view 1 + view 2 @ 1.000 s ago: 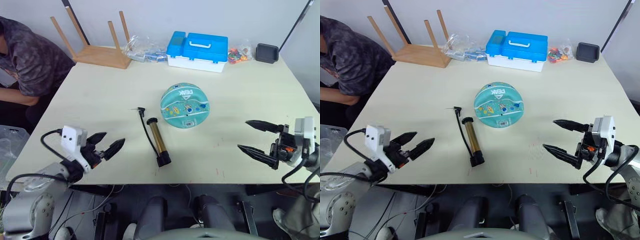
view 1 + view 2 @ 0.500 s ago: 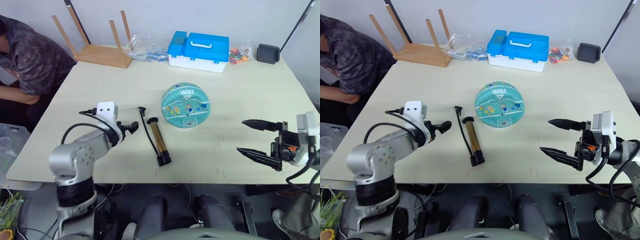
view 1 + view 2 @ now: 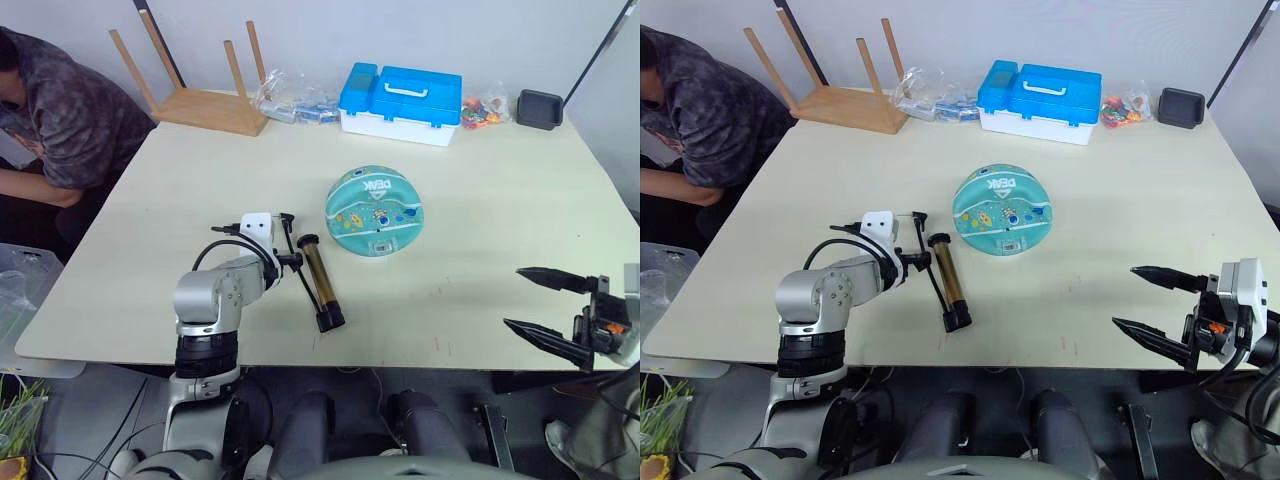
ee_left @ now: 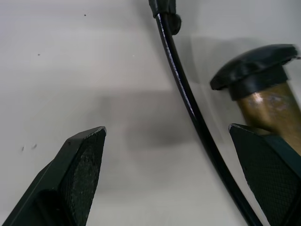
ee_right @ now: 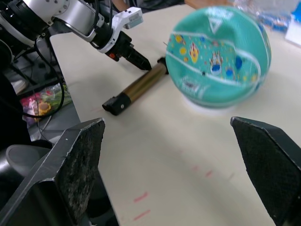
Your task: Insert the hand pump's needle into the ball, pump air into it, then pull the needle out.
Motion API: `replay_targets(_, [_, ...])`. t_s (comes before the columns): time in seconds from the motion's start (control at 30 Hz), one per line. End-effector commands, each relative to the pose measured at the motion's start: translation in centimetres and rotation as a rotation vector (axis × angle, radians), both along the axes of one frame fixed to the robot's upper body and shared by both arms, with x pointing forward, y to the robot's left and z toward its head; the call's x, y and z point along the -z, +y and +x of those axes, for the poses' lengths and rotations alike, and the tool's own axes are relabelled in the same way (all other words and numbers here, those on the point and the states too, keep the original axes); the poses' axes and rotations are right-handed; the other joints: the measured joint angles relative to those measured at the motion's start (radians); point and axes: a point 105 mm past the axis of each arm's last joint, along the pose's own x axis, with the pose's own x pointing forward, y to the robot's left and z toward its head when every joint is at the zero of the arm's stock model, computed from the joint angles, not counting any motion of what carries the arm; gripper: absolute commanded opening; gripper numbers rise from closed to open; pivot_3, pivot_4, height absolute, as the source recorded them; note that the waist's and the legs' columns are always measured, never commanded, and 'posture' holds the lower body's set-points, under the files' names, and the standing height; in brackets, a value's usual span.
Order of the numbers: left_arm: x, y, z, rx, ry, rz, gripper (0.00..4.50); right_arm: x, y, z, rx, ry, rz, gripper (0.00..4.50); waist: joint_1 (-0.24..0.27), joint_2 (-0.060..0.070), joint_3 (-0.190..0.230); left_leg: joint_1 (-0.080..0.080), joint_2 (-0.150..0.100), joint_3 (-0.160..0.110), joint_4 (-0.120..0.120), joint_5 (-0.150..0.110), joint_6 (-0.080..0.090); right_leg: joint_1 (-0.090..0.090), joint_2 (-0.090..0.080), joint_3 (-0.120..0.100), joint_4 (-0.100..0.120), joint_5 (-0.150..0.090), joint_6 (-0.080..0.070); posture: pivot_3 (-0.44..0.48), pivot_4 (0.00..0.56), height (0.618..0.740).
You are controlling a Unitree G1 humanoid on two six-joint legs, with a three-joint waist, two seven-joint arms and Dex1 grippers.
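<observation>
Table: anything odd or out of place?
One oddity: a wooden stool lies upside down at the table's far left corner, legs in the air. The ball and hand pump lie mid-table, nothing spilled or visibly damaged.

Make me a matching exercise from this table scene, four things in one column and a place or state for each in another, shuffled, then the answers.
Things:
1. ball
2. hand pump
3. left gripper
4. right gripper

Places or states:
A. open, its fingers straddling the black hose beside the pump's end cap
B. open near the table's front right edge, away from the task's things
C. lying flat on the table, between the left gripper and the ball
D. resting on the table in front of the blue case

Pairs: 1-D, 2-C, 3-A, 4-B
</observation>
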Motion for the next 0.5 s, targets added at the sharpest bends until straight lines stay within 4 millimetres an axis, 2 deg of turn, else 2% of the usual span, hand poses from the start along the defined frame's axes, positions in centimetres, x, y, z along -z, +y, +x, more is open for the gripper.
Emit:
replay_targets(0.03, [-1.2, -1.2, 1.4, 0.017, -0.062, 0.003, 4.44, -0.9, -0.3, -0.1, 0.009, -0.064, -0.017, 4.5, 0.001, 0.0, 0.0, 0.0, 0.0, -0.001, 0.0, 0.0, 0.0, 0.0, 0.0, 0.0, 0.0, 0.0, 0.0, 0.0, 0.15, 0.74])
replay_targets(0.2, [-1.2, -2.3, 2.4, 0.0, -0.069, 0.009, 4.44, -0.7, -0.3, -0.1, 0.014, -0.065, -0.013, 4.5, 0.001, 0.0, 0.0, 0.0, 0.0, -0.002, 0.0, 0.0, 0.0, 0.0, 0.0, 0.0, 0.0, 0.0, 0.0, 0.0, 0.15, 0.74])
replay_targets(0.37, [-0.4, -1.7, 3.1, -0.078, -0.052, 0.031, 4.44, -0.6, 0.0, -0.1, 0.013, -0.069, -0.006, 4.5, 0.0, 0.0, 0.0, 0.0, 0.0, -0.002, 0.0, 0.0, 0.0, 0.0, 0.0, -0.001, 0.0, 0.0, 0.0, 0.0, 0.15, 0.74])
replay_targets(0.4, [-0.2, -1.8, 3.2, -0.075, -0.052, 0.029, 3.85, -0.6, 0.0, -0.1, 0.014, -0.071, -0.005, 4.5, 0.0, 0.0, 0.0, 0.0, -0.001, -0.003, 0.0, 0.0, 0.0, 0.0, 0.0, -0.001, 0.0, 0.0, 0.001, 0.0, 0.15, 0.74])
replay_targets(0.47, [0.0, -2.0, 3.6, -0.079, -0.059, 0.017, 3.23, -0.5, 0.0, 0.0, 0.014, -0.072, -0.004, 4.5, 0.001, 0.001, 0.0, 0.0, -0.001, -0.003, 0.0, 0.0, 0.0, 0.0, 0.0, -0.001, 0.0, 0.0, 0.001, 0.0, 0.15, 0.74])
replay_targets(0.5, [0.3, -2.0, 3.7, -0.087, -0.05, 0.008, 2.7, -0.5, 0.0, 0.0, 0.013, -0.072, -0.003, 4.5, 0.001, 0.001, 0.0, 0.0, -0.001, -0.003, 0.0, 0.0, 0.0, 0.0, 0.0, -0.001, 0.0, 0.0, 0.001, 0.0, 0.15, 0.74])
